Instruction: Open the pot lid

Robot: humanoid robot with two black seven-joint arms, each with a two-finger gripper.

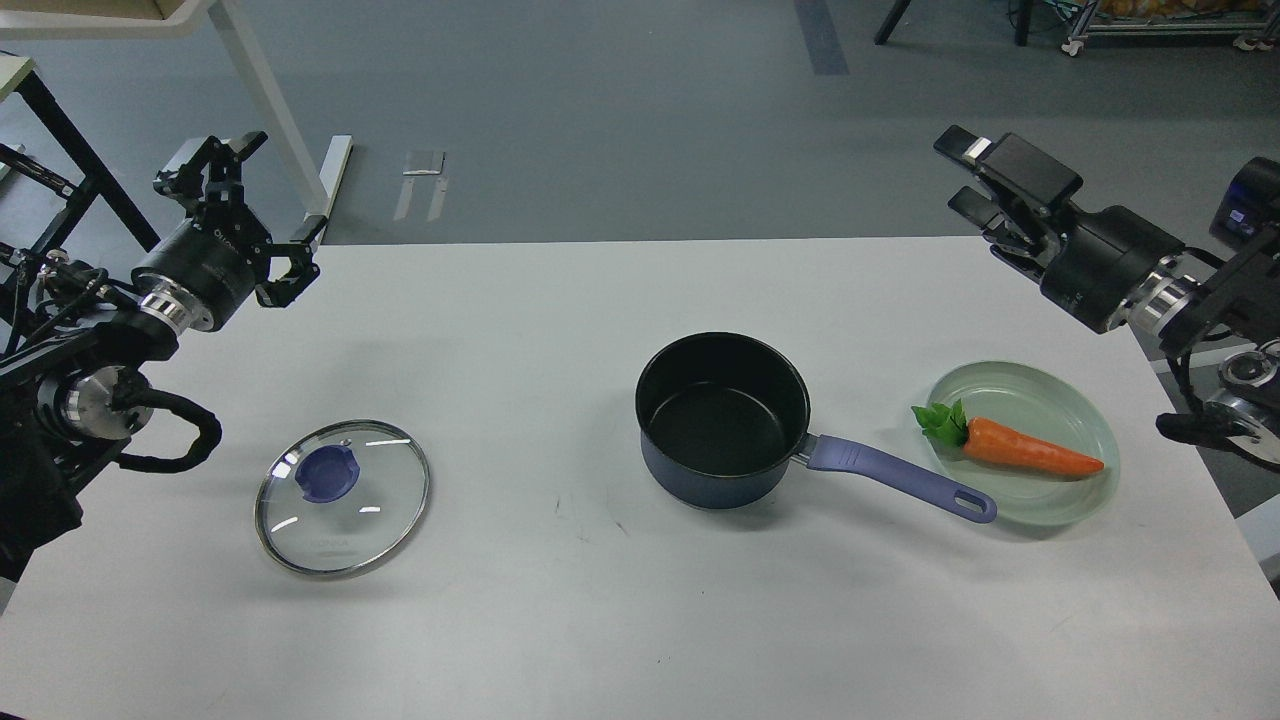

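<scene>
The dark-blue saucepan (pixel 722 420) stands uncovered at the middle of the white table, its lavender handle (pixel 900 476) pointing right. The glass lid (pixel 342 497) with its blue knob (pixel 326 473) lies flat on the table at the left, well apart from the pot. My left gripper (pixel 268 205) is open and empty, raised over the table's far left corner. My right gripper (pixel 962 175) is open and empty, raised past the table's far right edge.
A pale green plate (pixel 1010 393) holding a toy carrot (pixel 1030 451) sits right of the pot, with the handle's end at its rim. A white table leg (pixel 270 110) stands on the floor at the back left.
</scene>
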